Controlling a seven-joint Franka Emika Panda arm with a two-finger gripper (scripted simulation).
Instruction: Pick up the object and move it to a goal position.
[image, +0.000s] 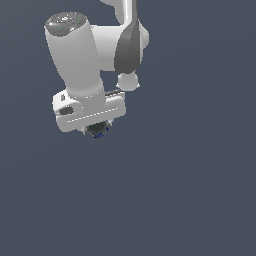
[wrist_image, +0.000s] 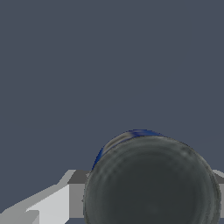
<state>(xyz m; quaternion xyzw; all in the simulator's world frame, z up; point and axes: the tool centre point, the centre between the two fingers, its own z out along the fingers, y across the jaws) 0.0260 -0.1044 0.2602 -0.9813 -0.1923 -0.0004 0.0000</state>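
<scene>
The object is a small round near-black blob with blue specks. In the exterior view it sits right under the white gripper block, mostly hidden by it. In the wrist view the object fills the space between the grey fingers as a dark round body with a blue rim. My gripper is shut on the object; its fingertips are hidden behind the block in the exterior view.
The white arm and its dark elbow fill the exterior view's upper left. A flat dark grey-blue surface lies all around.
</scene>
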